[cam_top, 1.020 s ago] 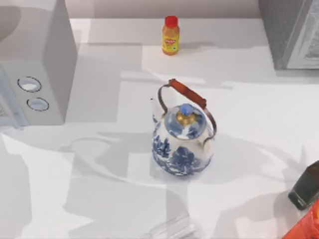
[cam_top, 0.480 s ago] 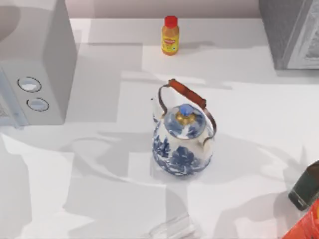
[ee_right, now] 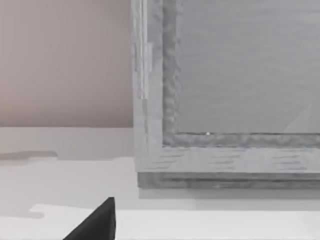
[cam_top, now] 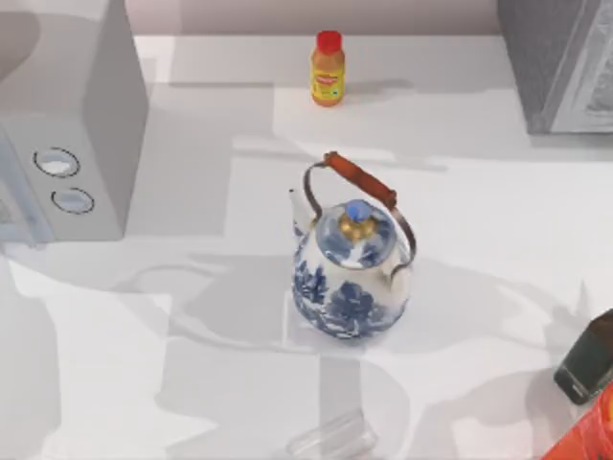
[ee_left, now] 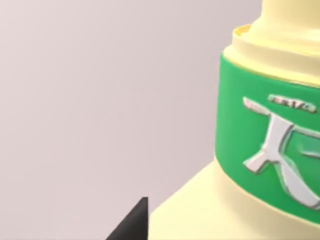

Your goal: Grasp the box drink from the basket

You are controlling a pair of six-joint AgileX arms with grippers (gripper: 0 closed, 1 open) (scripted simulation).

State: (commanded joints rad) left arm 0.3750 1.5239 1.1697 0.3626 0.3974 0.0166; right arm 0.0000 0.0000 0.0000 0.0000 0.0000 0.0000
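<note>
Box drink point(ee_left: 260, 150) right up against the left wrist camera, pale yellow, green band below the neck. Kettle point(cam_top: 351, 270) mid-table, small orange bottle point(cam_top: 328, 68) at the far edge. Finger state of either gripper: cannot tell.

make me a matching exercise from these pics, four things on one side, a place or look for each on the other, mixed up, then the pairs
Things:
1. kettle
2. small orange bottle
3. box drink
4. right gripper

Places or looks:
A. pale yellow with a green band, close up in the left wrist view
B. at the table's right edge, near side
C. blue and white, mid-table
D. red cap, at the table's far edge

Pairs: 1-C, 2-D, 3-A, 4-B
</note>
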